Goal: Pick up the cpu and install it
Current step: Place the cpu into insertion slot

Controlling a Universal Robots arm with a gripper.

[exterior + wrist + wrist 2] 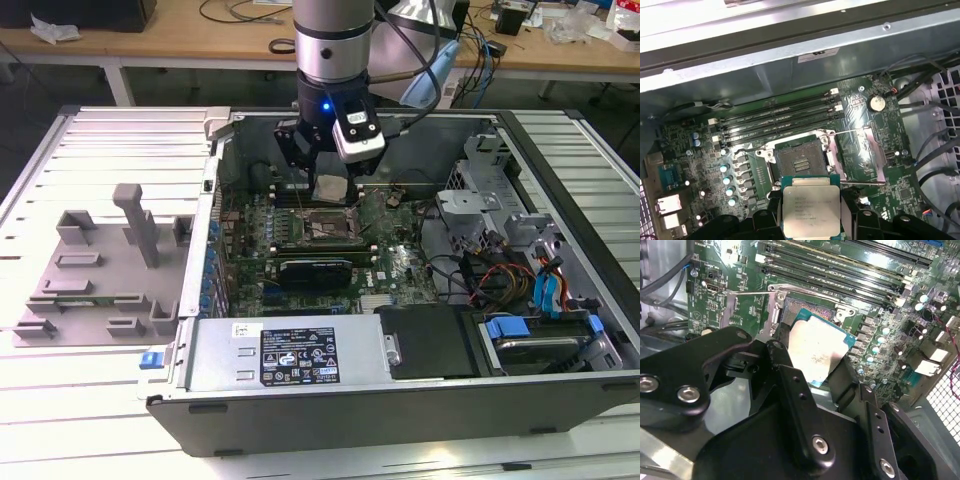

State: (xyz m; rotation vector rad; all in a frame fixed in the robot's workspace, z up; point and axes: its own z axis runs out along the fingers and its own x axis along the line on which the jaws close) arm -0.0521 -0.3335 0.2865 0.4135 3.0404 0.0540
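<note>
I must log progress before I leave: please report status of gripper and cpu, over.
Gripper shut on cpu. Cpu in the air near open socket, not yet seated. Bracket flipped aside; nothing seen in the path.

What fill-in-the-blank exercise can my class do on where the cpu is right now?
The tool is shut on the ____.
The cpu is not yet seated in the motherboard's open ____.
The grey fixture lies outside the case, on the exterior view's ____.
Missing words: cpu; socket; left.
</note>
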